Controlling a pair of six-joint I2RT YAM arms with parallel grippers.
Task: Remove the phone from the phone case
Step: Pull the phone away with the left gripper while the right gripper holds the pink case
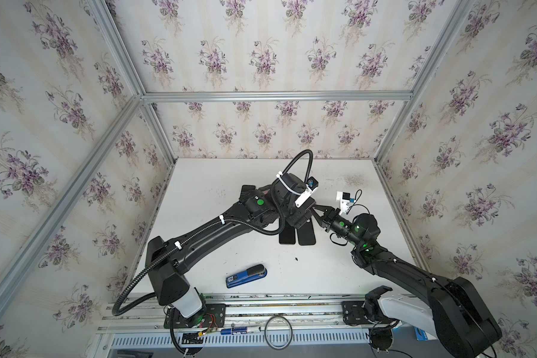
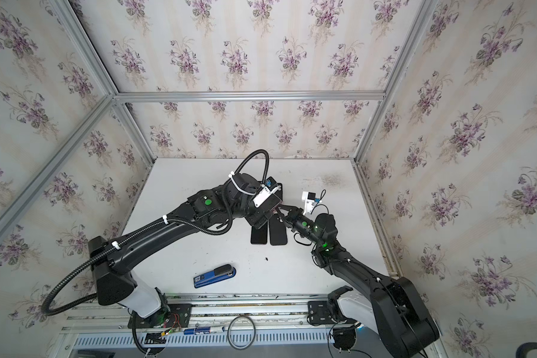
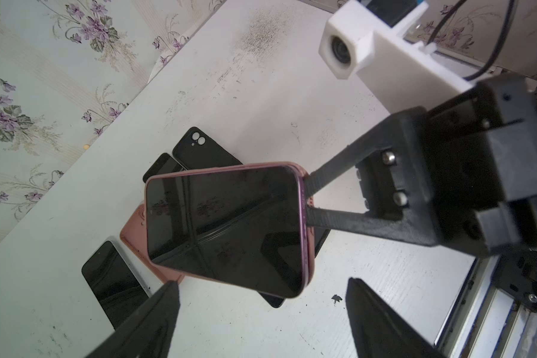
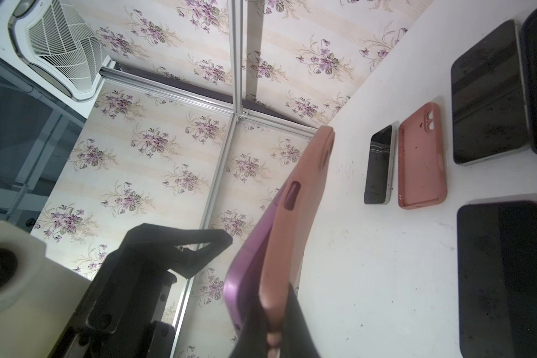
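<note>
**Partly cased phone held above the tabletop by the right gripper**

Nearest the front edge of the white tabletop, a blue stapler is seen lying flat, well apart from everything else. Farther in, two dark phones are laid side by side, just under the wrists of both arms.

Above them the phone is held clear of the tabletop, its dark screen turned toward the left wrist camera. It is only partly in the pink phone case, its end by the right gripper standing out of it. The case's rim is seen around the screen, and the phone's purple frame shows along one side. The right gripper is clamped on one short end of the case, with one finger inside it behind the phone and the other on the outside.

The left gripper is held by the phone's long edge with its fingers spread wide. No contact with the phone or case can be seen, and nothing is gripped.

Beyond the held phone, a second, empty pink case is laid on the tabletop, with a small dark phone just beside it. Farthest back, toward the flowered wall, a black case is seen, its camera cut-outs at the far end.
</note>
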